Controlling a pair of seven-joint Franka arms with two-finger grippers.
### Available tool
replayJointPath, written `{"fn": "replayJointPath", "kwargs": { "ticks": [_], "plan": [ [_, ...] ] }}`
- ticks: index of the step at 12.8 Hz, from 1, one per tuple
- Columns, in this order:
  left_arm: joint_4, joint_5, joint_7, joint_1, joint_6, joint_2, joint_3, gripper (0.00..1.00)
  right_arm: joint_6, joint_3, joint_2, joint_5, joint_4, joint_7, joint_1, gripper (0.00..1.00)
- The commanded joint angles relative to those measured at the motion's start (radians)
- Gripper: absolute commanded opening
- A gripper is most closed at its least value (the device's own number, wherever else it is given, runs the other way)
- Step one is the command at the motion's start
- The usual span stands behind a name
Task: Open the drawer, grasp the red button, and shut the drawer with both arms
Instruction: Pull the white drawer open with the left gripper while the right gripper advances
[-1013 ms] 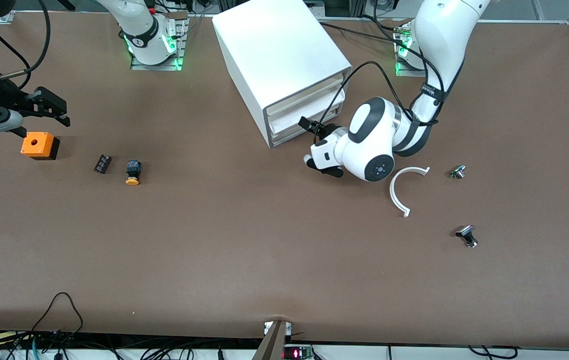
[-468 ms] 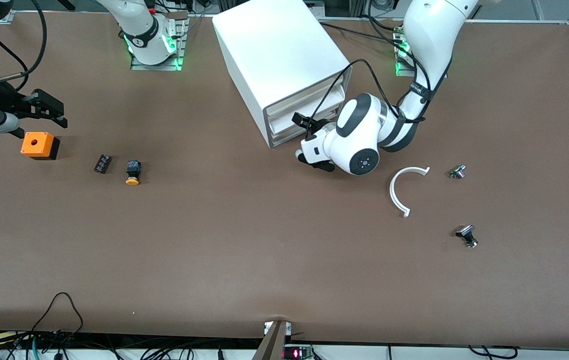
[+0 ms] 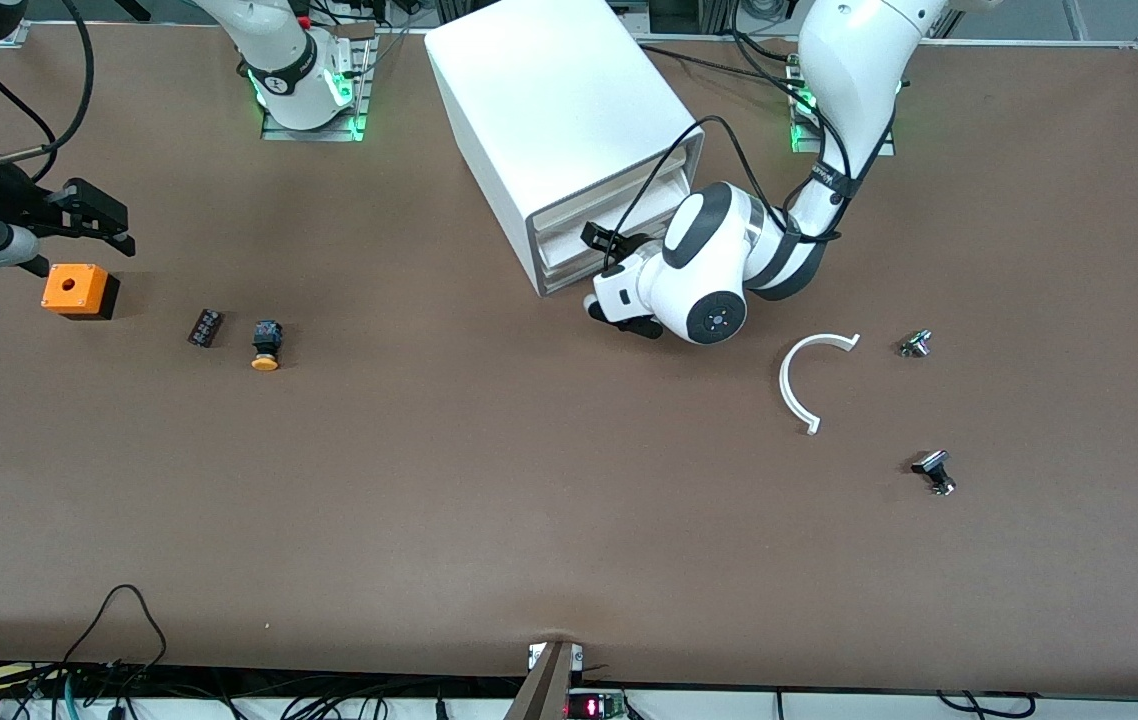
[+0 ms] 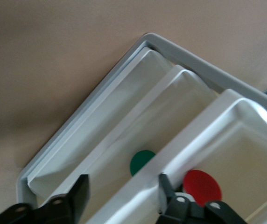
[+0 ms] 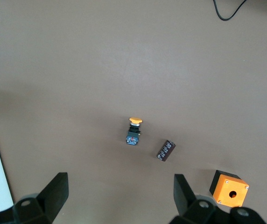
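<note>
Brown table [image 3: 489, 480] carries the white cabinet [image 3: 559, 110]. Left pincer [image 4: 122, 196] straddles a drawer [image 4: 217, 140] rim, fingers partly apart. Right pincer [image 5: 119, 191] waits spread wide over the orange box [image 3: 79, 290].

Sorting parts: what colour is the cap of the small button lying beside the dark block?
Yellow-orange, clearest in the front view.

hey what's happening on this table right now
The left gripper is at the front of the white cabinet, its fingers straddling the front edge of a drawer with the red button in it. The drawers look shut or barely open. The right gripper waits, open, above the orange box. The red button is visible.
</note>
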Motion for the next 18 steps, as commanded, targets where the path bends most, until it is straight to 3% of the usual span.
{"fn": "replayJointPath", "kwargs": {
  "ticks": [1,4,11,18],
  "plan": [
    [-0.010,-0.010,-0.021,-0.020,0.009,0.003,0.012,0.48,-0.003,0.004,0.000,0.005,0.014,-0.005,-0.006,1.00],
    [-0.008,-0.010,-0.021,-0.017,0.009,0.003,0.012,0.30,0.000,0.004,0.007,0.008,0.024,-0.002,-0.011,1.00],
    [-0.002,-0.009,-0.021,0.004,0.006,0.003,0.023,0.29,-0.001,0.009,0.098,0.004,0.049,-0.004,-0.016,1.00],
    [0.013,-0.001,-0.018,0.070,0.004,0.003,0.023,0.29,-0.012,0.019,0.115,0.011,0.046,-0.017,0.000,1.00]
  ]
}}
